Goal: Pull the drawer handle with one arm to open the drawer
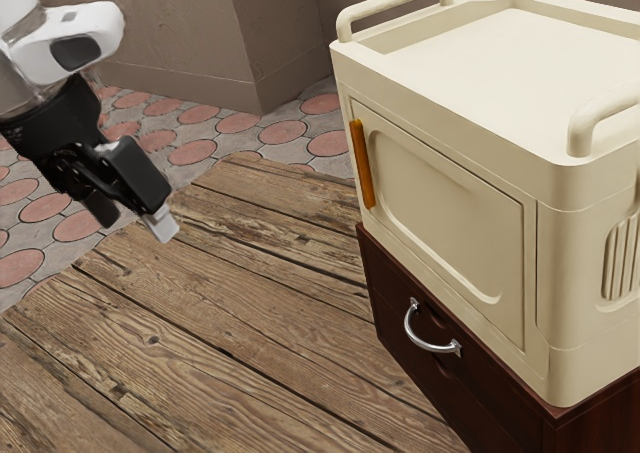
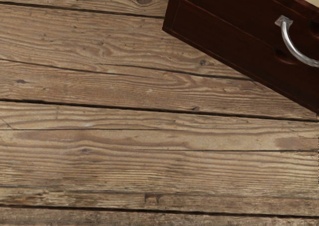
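At the exterior view's left, one black gripper (image 1: 133, 219) is hanging, its two fingers (image 1: 143, 176) standing apart. Toward that view's right, one curved metal handle (image 1: 427, 347), sitting well apart from the fingers, is projecting from a dark reddish-brown drawer front (image 1: 393, 318) beneath a cream cabinet (image 1: 450, 213).

Brown walls (image 1: 180, 33), pink-and-grey tiled floor (image 1: 195, 151)
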Robot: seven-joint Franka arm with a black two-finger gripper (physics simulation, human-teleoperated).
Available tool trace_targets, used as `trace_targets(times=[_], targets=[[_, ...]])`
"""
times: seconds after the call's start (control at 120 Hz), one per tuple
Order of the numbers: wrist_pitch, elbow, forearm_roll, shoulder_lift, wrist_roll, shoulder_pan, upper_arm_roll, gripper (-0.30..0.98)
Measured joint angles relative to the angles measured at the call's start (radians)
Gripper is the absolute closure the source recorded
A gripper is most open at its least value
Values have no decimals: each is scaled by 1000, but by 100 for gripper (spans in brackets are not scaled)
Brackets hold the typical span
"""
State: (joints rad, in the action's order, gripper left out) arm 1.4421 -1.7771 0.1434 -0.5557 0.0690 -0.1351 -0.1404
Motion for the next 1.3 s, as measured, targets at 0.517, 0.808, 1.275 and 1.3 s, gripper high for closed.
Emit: trace_targets(times=[0.517, 0.808, 1.275, 1.3], targets=[[417, -605, 241, -262, 206, -37, -144, 0], [445, -598, 284, -252, 529, -53, -182, 0], [402, -434, 249, -105, 946, -230, -365, 0], [409, -436, 239, -105, 959, -258, -391, 0]])
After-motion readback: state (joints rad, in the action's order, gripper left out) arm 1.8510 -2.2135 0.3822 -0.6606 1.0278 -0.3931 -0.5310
